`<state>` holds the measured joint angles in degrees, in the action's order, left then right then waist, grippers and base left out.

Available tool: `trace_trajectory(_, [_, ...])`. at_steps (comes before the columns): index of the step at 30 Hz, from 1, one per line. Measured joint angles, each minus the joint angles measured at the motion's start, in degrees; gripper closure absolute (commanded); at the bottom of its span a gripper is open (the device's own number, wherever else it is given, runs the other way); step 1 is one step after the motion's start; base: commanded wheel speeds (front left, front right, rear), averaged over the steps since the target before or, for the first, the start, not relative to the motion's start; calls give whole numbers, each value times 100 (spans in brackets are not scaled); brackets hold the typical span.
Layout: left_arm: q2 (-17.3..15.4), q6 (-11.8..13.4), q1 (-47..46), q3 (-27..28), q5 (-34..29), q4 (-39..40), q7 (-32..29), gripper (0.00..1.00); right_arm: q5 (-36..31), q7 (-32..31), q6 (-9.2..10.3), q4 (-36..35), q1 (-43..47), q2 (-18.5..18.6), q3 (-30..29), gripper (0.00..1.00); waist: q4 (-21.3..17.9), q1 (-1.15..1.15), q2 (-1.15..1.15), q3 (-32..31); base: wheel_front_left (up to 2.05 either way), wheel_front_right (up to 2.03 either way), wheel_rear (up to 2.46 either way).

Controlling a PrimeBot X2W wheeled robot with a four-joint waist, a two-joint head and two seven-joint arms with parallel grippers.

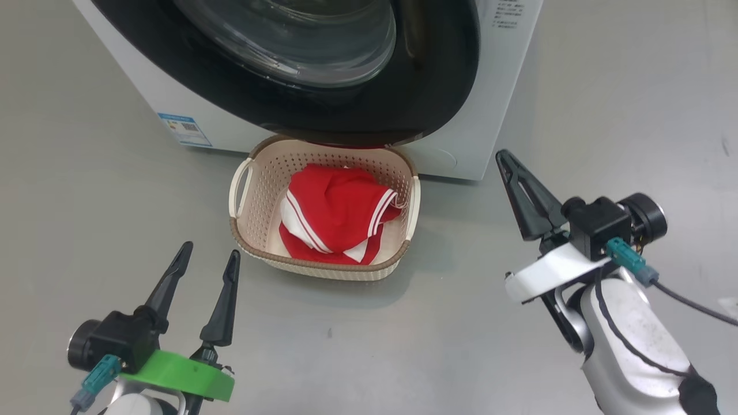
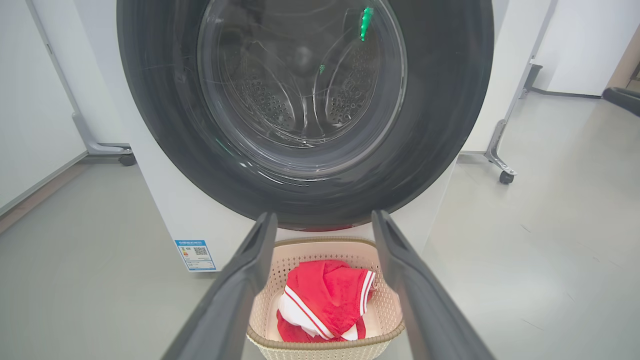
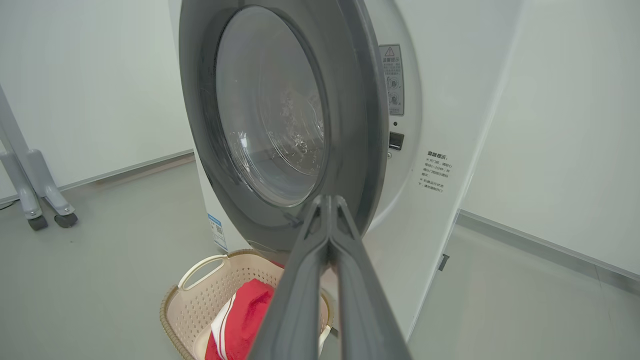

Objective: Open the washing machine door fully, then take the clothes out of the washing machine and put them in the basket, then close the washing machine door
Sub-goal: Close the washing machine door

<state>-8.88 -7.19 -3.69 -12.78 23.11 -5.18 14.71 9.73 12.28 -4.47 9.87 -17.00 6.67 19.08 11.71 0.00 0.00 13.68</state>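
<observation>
I noted the right gripper (image 1: 506, 161) pinched shut on nothing, the left gripper (image 1: 210, 251) spread wide and empty, the clothes (image 1: 334, 213) lying in the basket (image 1: 323, 266), and judged the ajar washing machine door (image 3: 357, 130) rigid and slick, best pushed at its latch-side rim.

Bright, even indoor light; all three views clear.

Diffuse light from above: the basket (image 1: 328, 271) throws only a faint, soft-edged shadow on the grey floor (image 1: 86, 173) at its near side. Pale reflections streak the glass of the washing machine door (image 2: 160, 125), with a green glint (image 2: 366, 20) near its top. Wrist views bow straight lines toward the edges. The fingers (image 2: 225, 310) of the left gripper (image 2: 324, 225) go soft close to the lens.
</observation>
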Motion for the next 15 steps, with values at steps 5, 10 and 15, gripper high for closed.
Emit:
trace_trajectory(5, [1,0,-242,-185,60,44,0,0,-42,-170,-19,127,-599,67,-49,100,204,0,0,313,0,0,0])
trace_trajectory(10, [3,0,-480,-280,185,101,0,0,-110,-338,-53,269,-1198,165,-89,100,426,0,0,630,0,0,0])
trace_trajectory(15, [44,0,-694,-354,346,141,0,0,-182,-500,-76,446,-1745,315,-185,100,667,0,0,940,0,0,0])
